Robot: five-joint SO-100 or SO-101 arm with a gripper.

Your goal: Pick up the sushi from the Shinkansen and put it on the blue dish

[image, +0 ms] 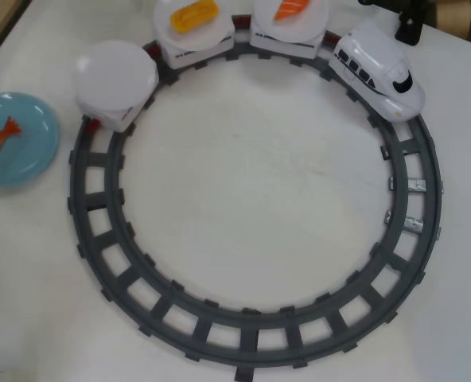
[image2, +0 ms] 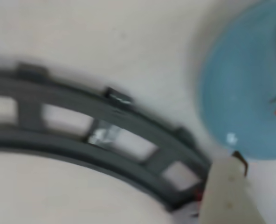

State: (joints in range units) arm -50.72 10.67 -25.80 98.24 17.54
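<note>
The arm barely shows: in the overhead view only a dark part sits at the top right edge, and in the wrist view a pale gripper finger [image2: 229,191] juts in at the bottom right, so whether the gripper is parted or closed cannot be told. The grey circular track [image: 251,322] fills the white table [image: 251,191]. On its top arc rides the Shinkansen [image: 379,70], nose toward the right, pulling three plate-topped cars: the nearest carries an orange salmon piece [image: 289,8], the middle a yellow egg piece [image: 194,14], the last an empty white plate [image: 114,73]. The blue dish [image: 29,155] lies at the left edge, off the track. The sushi [image: 0,137], orange-and-white striped with a red forked tail, rests on it.
</note>
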